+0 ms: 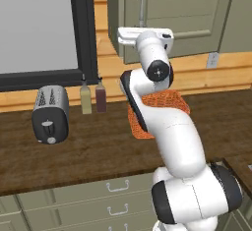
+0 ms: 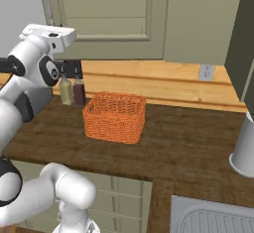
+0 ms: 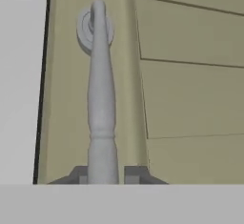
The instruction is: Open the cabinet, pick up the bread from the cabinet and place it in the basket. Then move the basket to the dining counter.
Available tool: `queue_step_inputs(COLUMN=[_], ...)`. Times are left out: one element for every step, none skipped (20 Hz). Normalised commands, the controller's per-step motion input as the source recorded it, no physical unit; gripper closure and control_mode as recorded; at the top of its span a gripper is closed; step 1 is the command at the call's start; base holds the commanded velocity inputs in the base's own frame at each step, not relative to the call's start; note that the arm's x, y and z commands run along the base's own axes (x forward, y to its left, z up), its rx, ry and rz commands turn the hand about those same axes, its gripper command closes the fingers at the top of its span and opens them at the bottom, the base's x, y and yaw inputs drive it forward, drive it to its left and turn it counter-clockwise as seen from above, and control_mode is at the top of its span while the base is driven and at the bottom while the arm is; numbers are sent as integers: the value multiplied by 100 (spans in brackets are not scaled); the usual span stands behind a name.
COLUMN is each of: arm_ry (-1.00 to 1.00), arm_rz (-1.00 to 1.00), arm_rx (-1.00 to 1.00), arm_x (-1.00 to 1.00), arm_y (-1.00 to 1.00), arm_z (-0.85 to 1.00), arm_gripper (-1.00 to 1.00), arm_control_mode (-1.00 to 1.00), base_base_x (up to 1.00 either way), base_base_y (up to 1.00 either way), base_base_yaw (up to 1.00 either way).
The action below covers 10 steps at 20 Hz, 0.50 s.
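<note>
Silver handle (image 3: 101, 99) clamped in gripper (image 3: 102, 174), cabinet (image 3: 190, 75) closed

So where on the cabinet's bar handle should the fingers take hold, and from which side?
Low on the handle, straight on from the door's front, one finger each side. The bar is slim, upright and stands off the panel, leaving room behind it.

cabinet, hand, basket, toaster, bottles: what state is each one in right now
cabinet: door shut, flush with its frame
handle: upright, clamped between the fingertips near its lower end
hand: shut on the handle
basket: upright on the worktop, nothing seen inside
toaster: upright on the worktop, slots without bread
two bottles: standing upright side by side at the wall
</note>
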Motion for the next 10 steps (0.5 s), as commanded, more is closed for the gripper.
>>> queue_step_inputs(arm_ry=[0, 0, 0, 0, 0, 0, 0, 0, 0, 0], arm_rz=[-16, -16, -16, -15, -14, -13, -15, -16, -13, -11], arm_rx=[0, 0, 1, 3, 4, 4, 5, 3, 5, 6], arm_x=[-100, -100, -100, -100, -100, -100, -100, -100, -100, -100], arm_y=[-46, -45, -49, -56, -55, -59, -48, -37, -51, -57], arm_z=[36, 35, 33, 33, 32, 30, 21, 9, 10, 9], arm_gripper=[100, 100, 100, 100, 100, 100, 100, 100, 100, 100], arm_control_mode=[-100, -100, -100, -100, -100, -100, -100, -100, -100, -100], base_base_x=[0, 0, 0, 0, 0, 0, 0, 0, 0, 0], base_base_y=[0, 0, 0, 0, 0, 0, 0, 0, 0, 0], base_base_yaw=[0, 0, 0, 0, 0, 0, 0, 0, 0, 0])
